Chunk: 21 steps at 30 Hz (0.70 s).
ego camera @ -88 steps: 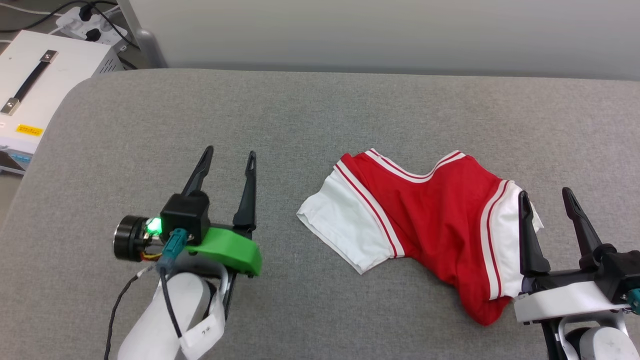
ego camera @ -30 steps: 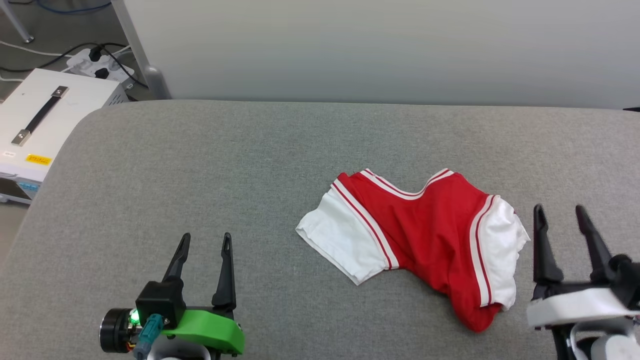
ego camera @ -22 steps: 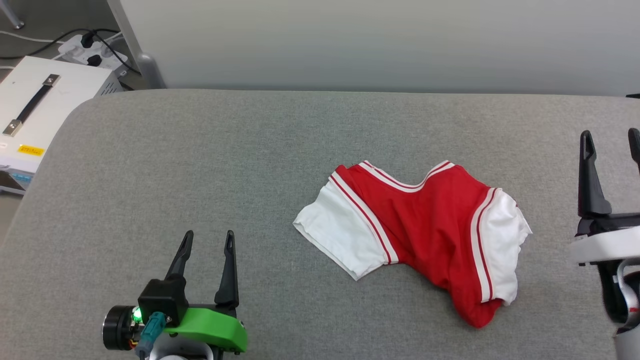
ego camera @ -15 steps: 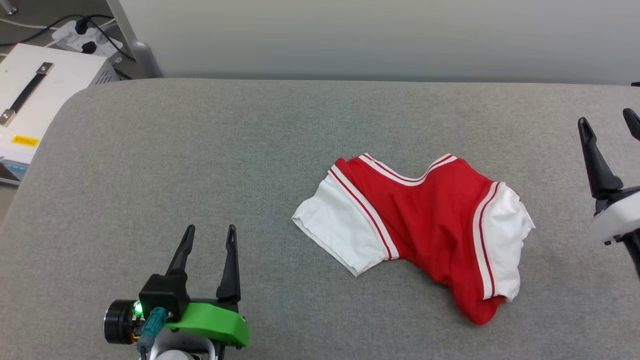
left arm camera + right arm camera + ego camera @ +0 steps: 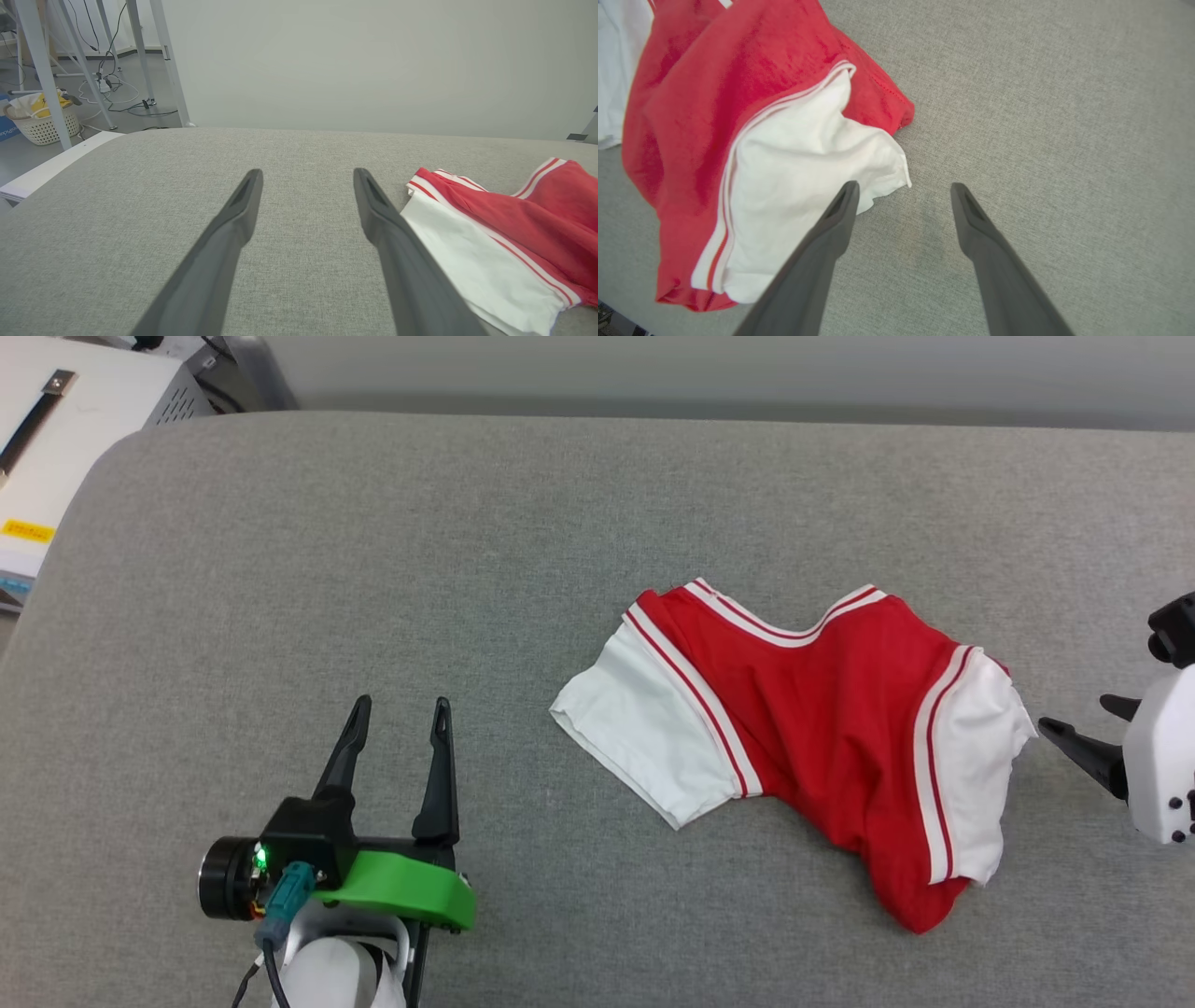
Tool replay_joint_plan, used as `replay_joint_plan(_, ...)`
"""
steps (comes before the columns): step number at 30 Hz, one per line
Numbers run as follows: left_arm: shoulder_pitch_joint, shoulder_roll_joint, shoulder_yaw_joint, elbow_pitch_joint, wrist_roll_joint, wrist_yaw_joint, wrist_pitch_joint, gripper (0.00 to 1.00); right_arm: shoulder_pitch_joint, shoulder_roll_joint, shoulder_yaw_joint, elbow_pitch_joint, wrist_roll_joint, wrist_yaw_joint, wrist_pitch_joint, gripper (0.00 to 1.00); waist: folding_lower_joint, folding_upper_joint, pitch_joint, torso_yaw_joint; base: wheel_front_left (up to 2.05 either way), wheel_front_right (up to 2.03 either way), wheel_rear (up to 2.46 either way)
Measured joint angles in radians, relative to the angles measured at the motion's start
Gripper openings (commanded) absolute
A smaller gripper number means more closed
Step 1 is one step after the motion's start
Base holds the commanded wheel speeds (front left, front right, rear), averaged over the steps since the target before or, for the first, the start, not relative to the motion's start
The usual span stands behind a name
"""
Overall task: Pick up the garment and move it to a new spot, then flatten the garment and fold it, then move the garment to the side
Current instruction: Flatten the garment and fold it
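Note:
The garment (image 5: pixel 812 728), a red shirt with white sleeves and striped trim, lies crumpled on the grey cloth-covered table (image 5: pixel 373 541), right of centre. My left gripper (image 5: pixel 401 705) stands open at the lower left, well clear of the shirt, fingers pointing away from me. The left wrist view has that gripper (image 5: pixel 308 172) over bare cloth, the garment (image 5: pixel 514 219) to its right. At the right edge my right gripper (image 5: pixel 1074 712) points left at the white sleeve. Its wrist view shows it (image 5: pixel 904 185) open just above the table, the sleeve's edge (image 5: pixel 798 163) by its left finger.
A white box with a black handle (image 5: pixel 65 411) sits off the table's far left corner. In the left wrist view a white basket (image 5: pixel 42 126) and metal legs (image 5: pixel 168 60) stand on the floor beyond. A pale wall runs behind the table.
The camera has tilted down. My right gripper swung out to the right edge and turned from pointing up the view to pointing left at the sleeve. The garment stayed put, and my left gripper came down a little.

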Motion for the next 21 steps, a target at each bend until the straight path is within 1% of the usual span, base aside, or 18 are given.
replay_joint_plan(2,-0.014,0.000,-0.006,-0.002,-0.002,0.001,0.000,1.00,-0.033,-0.001,0.029,0.014,0.010,0.000,0.040,1.00,0.0000,0.0000,0.020,0.006,0.00,0.00,0.00)
replay_joint_plan(6,-0.040,0.000,-0.023,-0.003,-0.014,0.007,0.000,1.00,-0.088,0.005,0.090,0.072,0.012,0.000,0.071,1.00,0.0001,0.0000,0.059,0.018,0.00,0.00,0.00)
replay_joint_plan(10,-0.067,0.000,-0.032,-0.003,-0.026,0.007,0.000,1.00,-0.120,0.022,0.153,0.143,0.000,0.000,0.056,1.00,0.0001,0.0000,0.095,0.035,0.00,0.00,0.00)
replay_joint_plan(12,-0.074,0.000,-0.037,-0.002,-0.027,0.011,0.000,1.00,-0.136,0.030,0.178,0.178,0.002,0.000,0.030,1.00,0.0001,0.0000,0.112,0.046,0.00,0.00,0.00)
replay_joint_plan(19,-0.082,0.000,-0.037,0.004,-0.027,0.019,0.000,1.00,-0.172,0.019,0.265,0.244,0.014,-0.001,-0.009,1.00,0.0000,-0.0001,0.134,0.073,0.00,0.00,0.00)
replay_joint_plan(20,-0.082,0.000,-0.036,0.005,-0.027,0.021,0.000,1.00,-0.173,0.018,0.270,0.248,0.020,-0.001,-0.019,0.48,0.0000,-0.0001,0.132,0.072,0.00,0.00,0.00)
replay_joint_plan(21,-0.081,0.000,-0.036,0.007,-0.027,0.022,0.000,1.00,-0.173,0.018,0.276,0.251,0.030,-0.001,-0.036,0.00,0.0000,-0.0001,0.129,0.071,0.00,0.00,0.00)
